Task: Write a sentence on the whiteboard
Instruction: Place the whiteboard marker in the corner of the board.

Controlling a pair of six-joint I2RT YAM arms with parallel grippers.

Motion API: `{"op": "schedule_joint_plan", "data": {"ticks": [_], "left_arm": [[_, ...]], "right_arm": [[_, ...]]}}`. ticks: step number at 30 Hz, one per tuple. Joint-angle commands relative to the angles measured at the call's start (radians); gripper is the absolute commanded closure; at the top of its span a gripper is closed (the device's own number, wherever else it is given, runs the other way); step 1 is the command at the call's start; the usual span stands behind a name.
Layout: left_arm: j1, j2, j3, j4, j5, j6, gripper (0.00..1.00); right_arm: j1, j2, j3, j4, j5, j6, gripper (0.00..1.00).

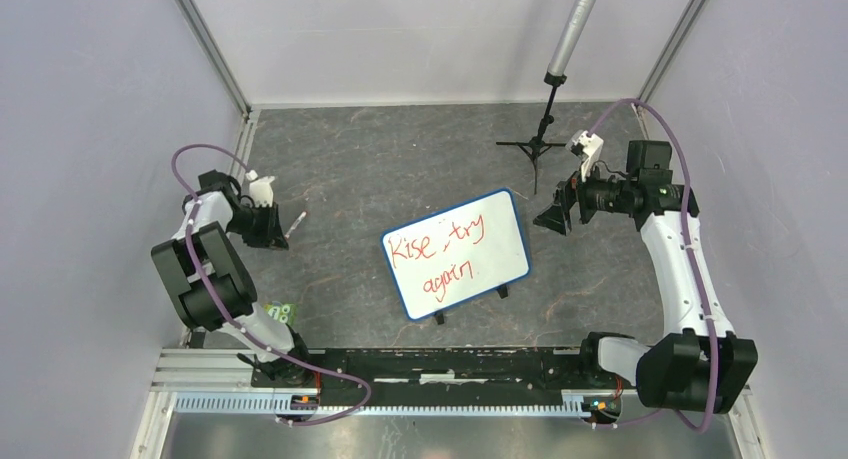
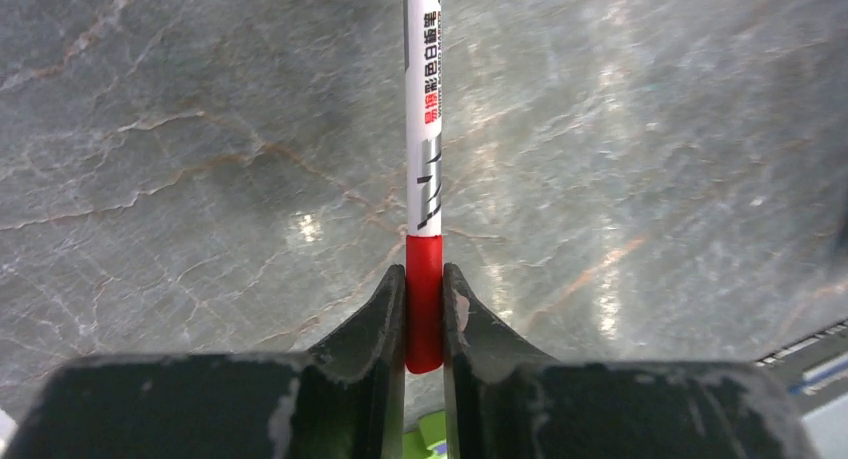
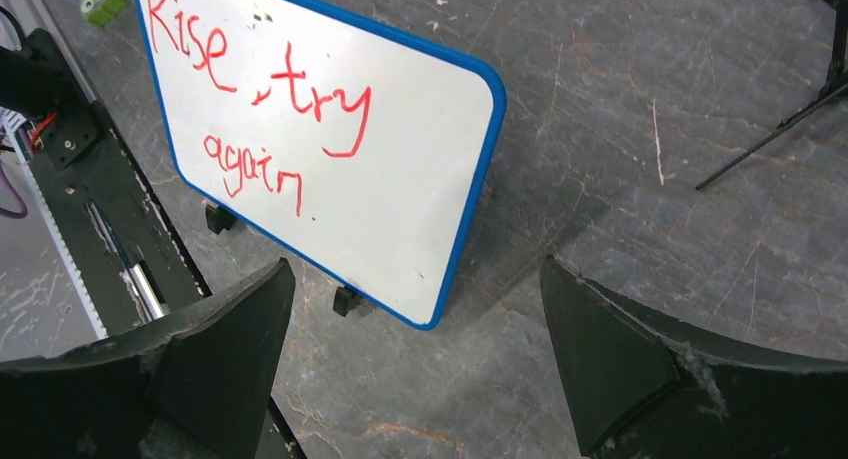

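Clamping marker (image 2: 423, 129) by red end, left gripper (image 2: 424, 309) points mostly down at table (image 2: 200, 129); right gripper (image 3: 416, 269), jaws wide apart, faces whiteboard (image 3: 400, 169)

- Robotics lab test cell: plain panel walls (image 1: 90, 129) on aluminium posts (image 1: 210, 44) box in a grey stone-look tabletop (image 1: 400, 169).
- A tripod stand (image 1: 540, 144) rises just beyond the fingers of the right gripper (image 3: 416, 269).

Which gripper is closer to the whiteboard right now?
Right. The right gripper hangs open just beyond the right edge of the whiteboard, not touching it. The left gripper, shut on a marker, sits well off to the board's left.
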Motion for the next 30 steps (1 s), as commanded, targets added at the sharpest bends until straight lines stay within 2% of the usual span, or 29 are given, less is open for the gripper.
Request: {"op": "schedule_joint_plan", "data": {"ticks": [1,13,20,22,28,30], "left_arm": [[0.0,0.022,-0.057,0.16,-0.12,0.048,0.78],[-0.029,0.041,-0.149,0.207,-0.185,0.089,0.57],[-0.054,-0.009,-0.139,0.173,-0.196,0.091,0.46],[-0.07,-0.044,-0.116,0.14,-0.196,0.088,0.39],[-0.173,-0.179,0.069,-0.015,-0.224,0.098,0.0],[-0.212,-0.193,0.173,-0.078,-0.223,0.071,0.0]], "right_arm": [[-0.014,-0.025,-0.009,-0.014,0.029,-0.033,0.02],[-0.021,-0.037,-0.003,-0.026,0.044,-0.03,0.02],[-0.028,-0.031,0.004,-0.038,0.048,-0.046,0.02],[-0.032,-0.028,0.008,-0.049,0.057,-0.064,0.02],[-0.075,-0.014,0.06,-0.102,0.082,-0.128,0.02],[-0.105,-0.002,0.091,-0.124,0.088,-0.156,0.02]]}}
